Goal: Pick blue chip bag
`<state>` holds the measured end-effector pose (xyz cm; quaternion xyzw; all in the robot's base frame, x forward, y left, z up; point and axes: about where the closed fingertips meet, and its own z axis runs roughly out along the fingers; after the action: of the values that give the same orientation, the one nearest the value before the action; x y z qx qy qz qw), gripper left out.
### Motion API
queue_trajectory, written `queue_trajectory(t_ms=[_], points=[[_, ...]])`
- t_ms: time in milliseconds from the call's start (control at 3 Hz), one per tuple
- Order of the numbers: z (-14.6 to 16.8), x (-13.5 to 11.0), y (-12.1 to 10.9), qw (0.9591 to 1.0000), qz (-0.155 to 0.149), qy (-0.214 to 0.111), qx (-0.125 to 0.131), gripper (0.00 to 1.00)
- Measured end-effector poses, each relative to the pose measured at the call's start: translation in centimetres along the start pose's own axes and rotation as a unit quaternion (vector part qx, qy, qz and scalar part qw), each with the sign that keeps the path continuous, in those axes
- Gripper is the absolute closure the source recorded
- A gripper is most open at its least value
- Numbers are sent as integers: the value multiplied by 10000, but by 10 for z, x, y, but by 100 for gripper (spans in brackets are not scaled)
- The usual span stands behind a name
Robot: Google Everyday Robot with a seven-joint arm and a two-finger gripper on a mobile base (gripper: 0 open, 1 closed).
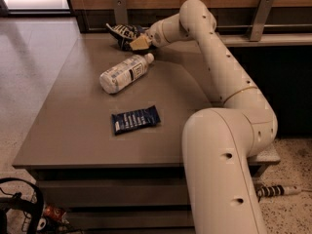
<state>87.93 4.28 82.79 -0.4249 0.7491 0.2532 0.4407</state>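
Note:
The blue chip bag (122, 31) is dark blue and crumpled with white print. It lies at the far edge of the table (73, 126), against the back wall. My gripper (138, 42) reaches across the table from the right and sits right at the bag's near right side, touching or overlapping it. Part of the bag is hidden behind the gripper. The bag rests on the table.
A white plastic bottle (123, 73) lies on its side just in front of the gripper and bag. A flat dark-blue bar wrapper (135, 119) lies nearer the front of the table. My arm (229, 82) spans the table's right side. Metal brackets (258, 13) line the back wall.

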Motion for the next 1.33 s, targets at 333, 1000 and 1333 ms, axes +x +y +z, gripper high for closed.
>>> queue_trajectory(t_ms=[333,1000,1333], points=[[0,0,0,10000,0,1,0,100],[0,0,0,10000,-1,2,1,100],[0,0,0,10000,-2,2,1,100]])
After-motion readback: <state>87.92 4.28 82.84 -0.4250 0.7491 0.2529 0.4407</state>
